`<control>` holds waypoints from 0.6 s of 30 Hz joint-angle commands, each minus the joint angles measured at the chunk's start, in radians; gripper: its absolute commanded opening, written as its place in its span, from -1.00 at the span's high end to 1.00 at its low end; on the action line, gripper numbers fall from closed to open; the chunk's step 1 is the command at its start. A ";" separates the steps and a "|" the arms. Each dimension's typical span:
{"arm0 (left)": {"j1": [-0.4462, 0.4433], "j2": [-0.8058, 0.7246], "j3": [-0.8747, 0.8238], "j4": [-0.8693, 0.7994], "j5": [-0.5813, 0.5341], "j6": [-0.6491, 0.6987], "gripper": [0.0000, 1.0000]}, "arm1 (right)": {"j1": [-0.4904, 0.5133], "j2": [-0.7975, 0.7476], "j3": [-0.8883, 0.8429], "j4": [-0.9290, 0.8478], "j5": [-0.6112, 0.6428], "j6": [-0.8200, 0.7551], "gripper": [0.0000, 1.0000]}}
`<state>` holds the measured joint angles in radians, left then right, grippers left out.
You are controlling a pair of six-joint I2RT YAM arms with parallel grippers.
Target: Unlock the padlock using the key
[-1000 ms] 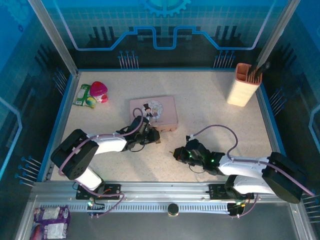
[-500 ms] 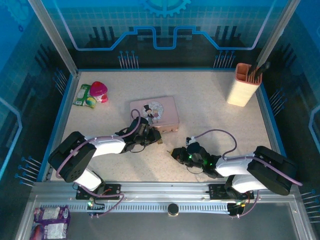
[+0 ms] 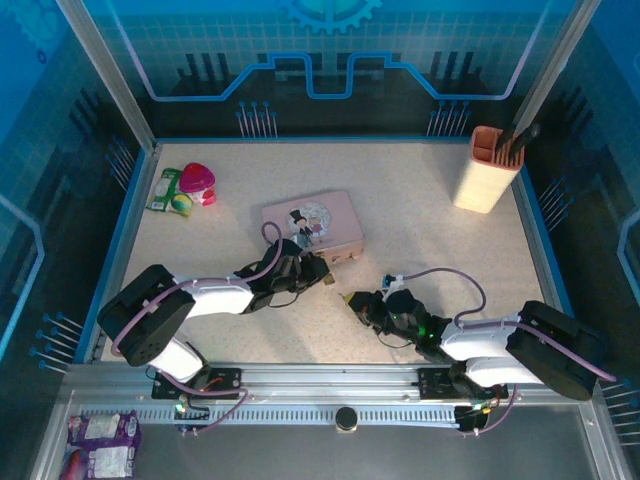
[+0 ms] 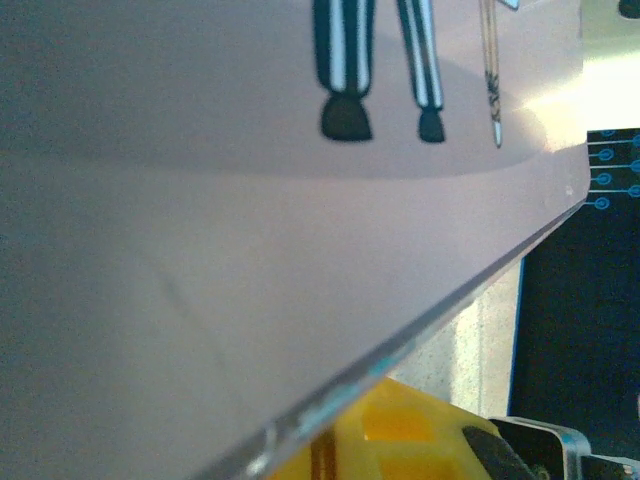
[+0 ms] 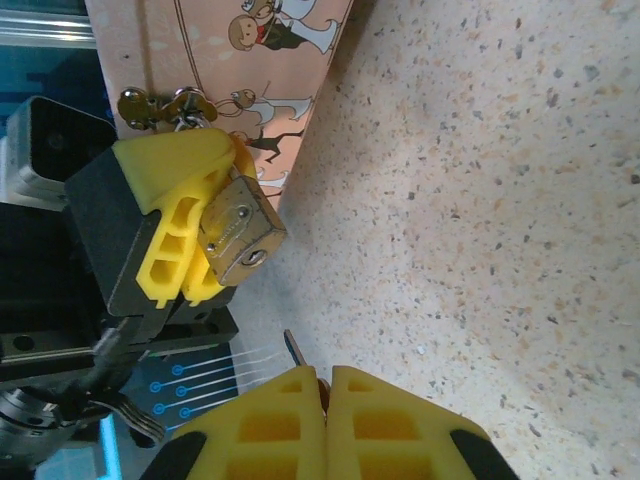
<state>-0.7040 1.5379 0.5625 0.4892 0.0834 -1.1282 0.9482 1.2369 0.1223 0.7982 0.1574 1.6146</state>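
**Lock and key sit nose to nose, with a small gap between them**

I look down on the speckled table [image 3: 430,240]. The pink tin [image 3: 312,222] lies flat near the middle. Just in front of it my two claws come close together.

The left claw [image 3: 317,276] reaches in from the left and sits right beside the tin's near side. Its yellow fingers [image 5: 165,235] are pinched tight on the padlock [image 5: 238,233]. The padlock's long side runs from the tin out toward my right claw. Its flat end with the keyhole [image 5: 258,258] faces that claw. The tin's metal clasp is at the other end.

The right claw [image 5: 326,385] is squeezed shut on the key [image 5: 291,347]. The key's thin dark tip pokes out between the fingers. Its long way points toward the keyhole end of the padlock. The tip is near the padlock but not touching it.
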 commanded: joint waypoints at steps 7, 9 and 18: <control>-0.055 -0.015 -0.028 0.273 -0.010 -0.076 1.00 | 0.037 0.002 -0.016 0.123 0.074 0.091 1.00; -0.058 -0.019 -0.040 0.307 -0.019 -0.082 1.00 | 0.047 0.011 -0.034 0.169 0.104 0.106 1.00; -0.078 -0.037 -0.056 0.387 -0.058 -0.087 1.00 | 0.125 0.067 -0.047 0.250 0.220 0.174 1.00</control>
<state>-0.7643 1.5379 0.4946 0.6731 0.0177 -1.1801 1.0470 1.2743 0.0830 0.9688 0.2893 1.7481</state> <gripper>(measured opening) 0.094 0.059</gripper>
